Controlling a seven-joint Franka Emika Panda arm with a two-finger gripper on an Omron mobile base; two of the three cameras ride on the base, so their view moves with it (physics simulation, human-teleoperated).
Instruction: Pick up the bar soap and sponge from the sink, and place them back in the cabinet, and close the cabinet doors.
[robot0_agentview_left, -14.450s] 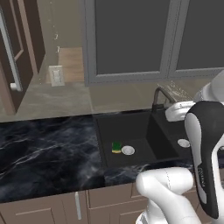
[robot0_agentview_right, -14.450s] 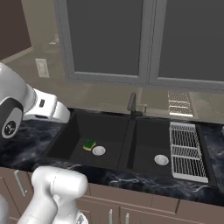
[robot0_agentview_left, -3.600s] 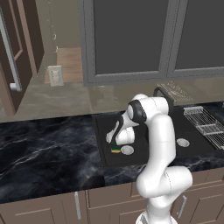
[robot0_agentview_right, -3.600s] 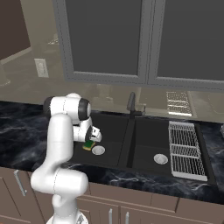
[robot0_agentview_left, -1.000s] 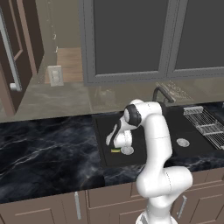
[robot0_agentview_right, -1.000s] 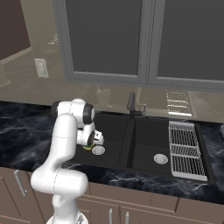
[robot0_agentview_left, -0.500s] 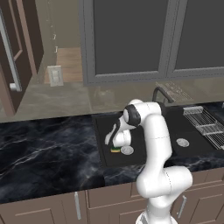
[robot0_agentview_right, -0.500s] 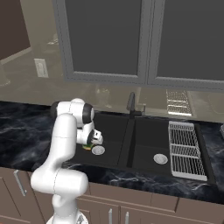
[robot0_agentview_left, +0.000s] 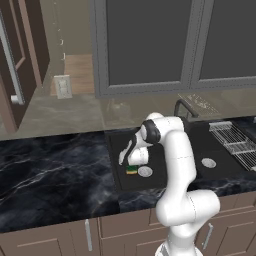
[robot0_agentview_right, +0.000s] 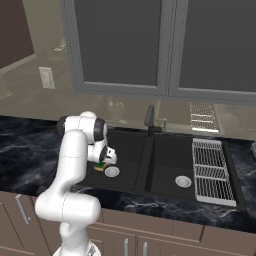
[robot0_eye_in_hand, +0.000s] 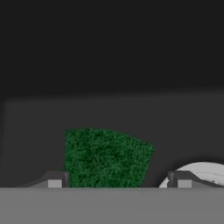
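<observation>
A black marble counter (robot0_agentview_left: 45, 180) ran beneath grey window panes (robot0_agentview_right: 120, 45). In the sink (robot0_agentview_right: 127, 137)'s left basin the sponge (robot0_eye_in_hand: 105, 157) lay green-side up between the gripper (robot0_eye_in_hand: 116, 180)'s fingers; whether they gripped it I could not tell. Its long axis ran roughly twelve-to-six, drain (robot0_eye_in_hand: 205, 173) at four o'clock. Picking step; lifting likely came next.

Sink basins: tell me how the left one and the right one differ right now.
The left basin holds the sponge beside its drain; the right basin holds nothing but its drain. The gripper reaches down into the left basin over the sponge; nothing reaches into the right one. A wire rack borders the right basin, not the left. Both are matte black with a round silver drain.
</observation>
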